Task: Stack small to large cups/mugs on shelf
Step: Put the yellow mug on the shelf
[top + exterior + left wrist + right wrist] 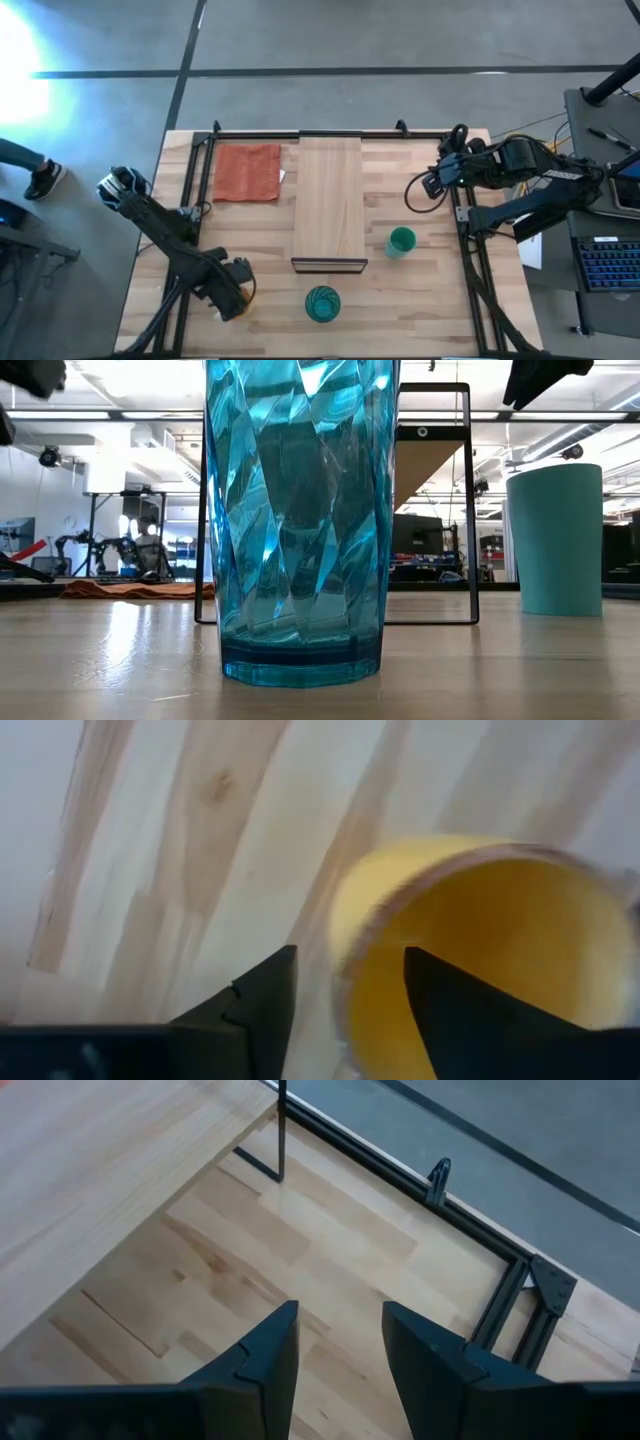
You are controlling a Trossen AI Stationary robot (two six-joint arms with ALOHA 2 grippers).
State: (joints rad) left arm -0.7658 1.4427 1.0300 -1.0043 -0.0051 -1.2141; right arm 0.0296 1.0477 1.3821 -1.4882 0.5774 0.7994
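The small orange cup [480,950] stands on the table at the front left, mostly hidden under my left gripper in the high view [244,308]. My left gripper [350,955] is open, with one finger [450,1010] inside the cup's mouth and the other [262,1005] outside its wall. The teal tumbler [322,304] stands upright at the front middle and fills the low view [300,520]. The green cup [401,241] stands right of the shelf's near end. The light-wood shelf [328,205] is bare. My right gripper [425,185] is open and empty above the table's right part.
An orange-red cloth [247,172] lies left of the shelf at the back. A dark metal frame [200,180] runs along the table's left, far and right sides [500,1295]. Bare wood lies around the green cup between the shelf and the right rail.
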